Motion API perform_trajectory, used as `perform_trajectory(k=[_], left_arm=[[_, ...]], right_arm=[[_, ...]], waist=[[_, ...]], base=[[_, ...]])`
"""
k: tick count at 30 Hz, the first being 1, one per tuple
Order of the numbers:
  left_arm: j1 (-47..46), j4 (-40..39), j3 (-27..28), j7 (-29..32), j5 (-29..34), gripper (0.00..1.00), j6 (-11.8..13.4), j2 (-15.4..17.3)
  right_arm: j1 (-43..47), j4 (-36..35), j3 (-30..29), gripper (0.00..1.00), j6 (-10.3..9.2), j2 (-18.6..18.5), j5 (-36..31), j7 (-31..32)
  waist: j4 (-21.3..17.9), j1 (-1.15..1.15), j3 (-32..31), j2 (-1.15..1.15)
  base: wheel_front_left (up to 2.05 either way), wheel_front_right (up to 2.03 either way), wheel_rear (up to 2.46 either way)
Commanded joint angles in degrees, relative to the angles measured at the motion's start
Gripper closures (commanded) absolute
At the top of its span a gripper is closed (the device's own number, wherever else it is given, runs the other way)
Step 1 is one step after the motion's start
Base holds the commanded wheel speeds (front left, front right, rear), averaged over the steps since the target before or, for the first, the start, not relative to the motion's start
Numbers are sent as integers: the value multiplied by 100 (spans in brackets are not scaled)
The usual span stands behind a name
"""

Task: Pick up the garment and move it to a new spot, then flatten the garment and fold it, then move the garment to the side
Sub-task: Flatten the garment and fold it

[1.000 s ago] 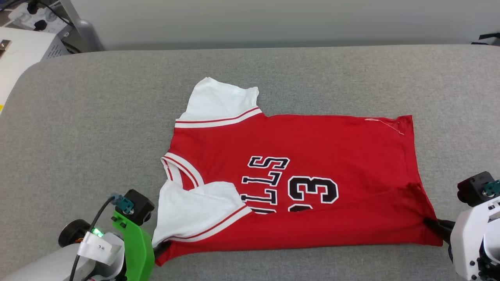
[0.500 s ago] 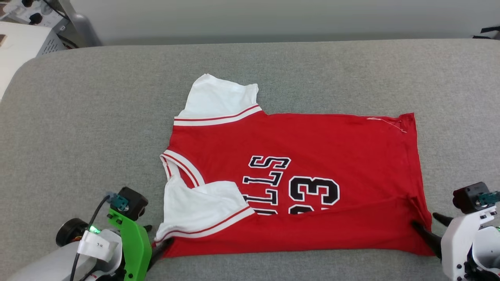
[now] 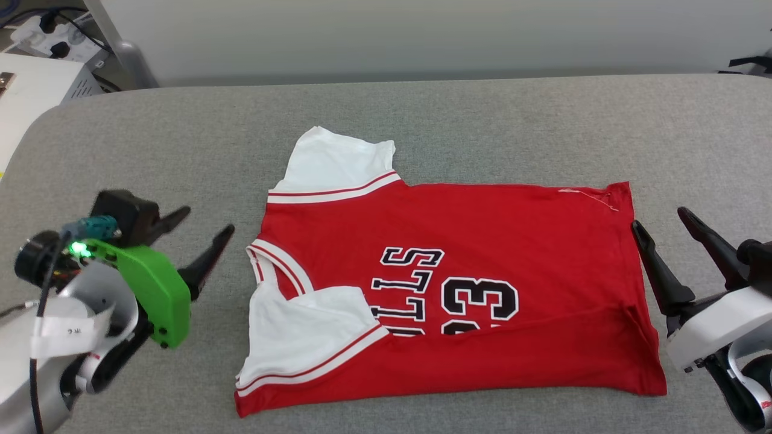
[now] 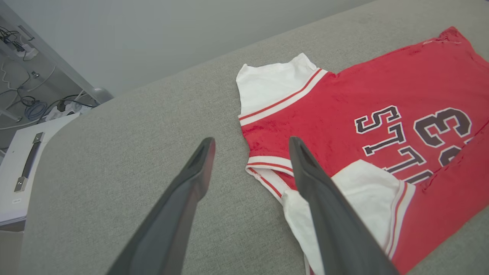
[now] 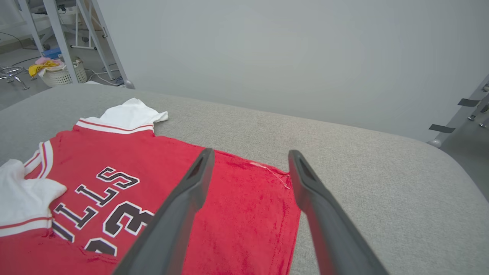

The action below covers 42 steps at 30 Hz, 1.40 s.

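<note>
The garment (image 3: 482, 235), a red jersey with white sleeves and black lettering, lies flat on the grey padded table (image 3: 422, 120), its near long edge folded over the lower part of the lettering. My left gripper (image 3: 205, 220) hovers open to the left of the collar, apart from the cloth. My right gripper (image 3: 660, 220) hovers open just off the hem at the right. In the left wrist view the open left gripper (image 4: 250, 141) points toward the garment (image 4: 382, 99) collar. In the right wrist view the open right gripper (image 5: 248, 152) hangs above the garment (image 5: 133, 160) hem corner.
A white cabinet (image 3: 30, 90) with cables stands beyond the table's far left corner. A grey wall runs behind the table. In the right wrist view a white basket (image 5: 63, 74) with cloths sits on the floor among metal frame legs at the far left.
Both grippers opened and let go of the garment's near edge, then rose and drew away from it. The folded edge now rests on the jersey.
</note>
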Motion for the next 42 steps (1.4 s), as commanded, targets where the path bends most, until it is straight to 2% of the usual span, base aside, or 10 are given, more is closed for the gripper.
perform_trajectory(k=[1, 6, 10, 15, 19, 23, 28, 40, 41, 42], left_arm=[[-196, 40, 127, -139, 91, 0, 65, -57], [-815, 416, 447, -377, 220, 0, 21, -292], [-1445, 875, 546, -79, 123, 0, -353, -506], [-2420, 1572, 416, 1053, -48, 0, -946, -777], [-3146, 2111, 338, 2056, -309, 0, -1187, -1012], [-3758, 2650, 267, 3062, -557, 0, -1230, -1228], [-4312, 3190, 51, 3858, -431, 0, -1221, -1388], [-4294, 3807, -510, 4381, -208, 0, -1390, -1518], [-4173, 3803, -632, 4390, -236, 100, -1422, -1520], [-4140, 3797, -655, 4360, -257, 100, -1430, -1530]], right_arm=[[-72, -129, -92, 0, -3, 138, -168, -152], [-165, -479, -238, 0, -3, 540, -515, -462], [-269, -646, -144, 0, -3, 669, -636, -523], [-505, -717, -56, 0, -3, 717, -685, -577], [-721, -715, 50, 0, -3, 699, -689, -621], [-962, -672, 149, 0, -3, 686, -667, -674], [-1227, -564, 313, 0, -3, 697, -614, -763], [-1520, -223, 406, 0, -3, 679, -541, -979], [-1559, -184, 395, 0, -3, 660, -531, -987], [-1567, -176, 382, 0, -3, 646, -522, -984]], waist=[[-106, 0, 117, 0], [-319, 0, 450, 0], [-519, 0, 827, 0], [-744, 0, 1367, 0], [-890, 0, 1740, 0], [-1035, 0, 2083, 0], [-1224, 0, 2432, 0], [-1315, 0, 2725, 0], [-1282, 0, 2681, 0], [-1259, 0, 2652, 0]], base=[[0, 0, 0], [0, 0, 0], [0, 0, 0], [0, 0, 0], [0, 0, 0], [0, 0, 0], [0, 0, 0], [0, 0, 0], [0, 0, 0], [0, 0, 0]])
